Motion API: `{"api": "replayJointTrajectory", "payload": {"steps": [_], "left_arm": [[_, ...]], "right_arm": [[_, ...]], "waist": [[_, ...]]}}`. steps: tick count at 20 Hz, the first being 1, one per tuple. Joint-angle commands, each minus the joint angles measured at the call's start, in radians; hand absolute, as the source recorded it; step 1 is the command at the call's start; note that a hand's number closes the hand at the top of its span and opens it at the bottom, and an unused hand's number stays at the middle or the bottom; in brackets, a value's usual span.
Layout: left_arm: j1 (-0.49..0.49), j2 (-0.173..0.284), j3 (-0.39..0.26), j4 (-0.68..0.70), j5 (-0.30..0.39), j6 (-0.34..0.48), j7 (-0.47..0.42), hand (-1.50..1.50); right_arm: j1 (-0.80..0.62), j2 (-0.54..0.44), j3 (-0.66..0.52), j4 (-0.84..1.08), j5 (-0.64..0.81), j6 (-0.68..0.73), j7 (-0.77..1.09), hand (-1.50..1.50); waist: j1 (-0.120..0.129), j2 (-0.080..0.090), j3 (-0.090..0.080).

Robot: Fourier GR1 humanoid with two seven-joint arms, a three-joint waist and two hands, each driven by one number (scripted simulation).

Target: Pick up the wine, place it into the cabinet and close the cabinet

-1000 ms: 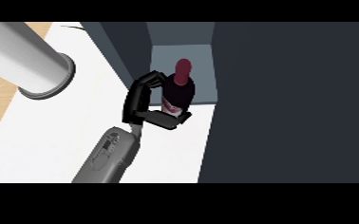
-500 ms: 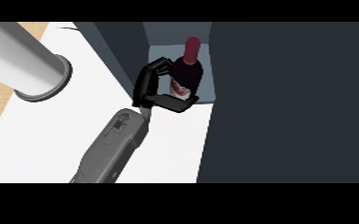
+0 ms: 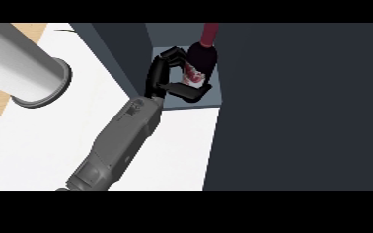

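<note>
Head view: right hand [image 3: 169, 79] curls around dark wine bottle with red neck [image 3: 202, 59], inside the open dark grey cabinet [image 3: 291, 103]; grey cylinder [image 3: 29, 71] sits well left.

White counter [image 3: 44, 148]: a plain, pale top is seen across the lower left of the head view, bare where visible. A strip of light wood surface [image 3: 25, 32] is shown beyond its upper left edge and again along the left edge. Grey cylinder [image 3: 29, 69]: a broad, smooth, rounded body is seen entering from the upper left corner, its flat rimmed end lying over the counter; what it belongs to cannot be told
</note>
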Motion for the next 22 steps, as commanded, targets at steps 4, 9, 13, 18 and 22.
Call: {"api": "replayJointTrajectory", "payload": {"steps": [4, 9, 13, 18, 22], "left_arm": [[-0.106, 0.000, -0.020, 0.171, 0.018, 0.057, 0.042, 1.50], [-0.199, 0.000, 0.036, 0.278, 0.071, 0.070, 0.014, 1.50], [-0.227, 0.000, 0.086, 0.339, 0.098, 0.040, -0.013, 1.50], [-0.258, 0.021, 0.095, 0.411, 0.098, 0.051, -0.047, 1.50], [-0.290, 0.045, 0.119, 0.447, 0.105, 0.047, -0.063, 1.50]], "right_arm": [[0.081, -0.005, 0.016, -0.197, -0.064, 0.008, 0.055, -1.50], [0.081, -0.004, 0.044, -0.159, -0.070, 0.040, 0.020, -1.50], [0.105, -0.009, 0.035, -0.164, -0.080, 0.051, -0.003, -1.50], [0.085, 0.006, 0.008, -0.138, -0.087, 0.060, -0.035, -1.50], [0.112, 0.017, 0.047, -0.131, -0.072, 0.066, -0.054, -1.50]], "waist": [[-0.010, 0.001, 0.000], [-0.041, 0.013, -0.001], [-0.040, 0.016, -0.001], [-0.040, 0.023, -0.001], [-0.059, 0.026, -0.002]]}}
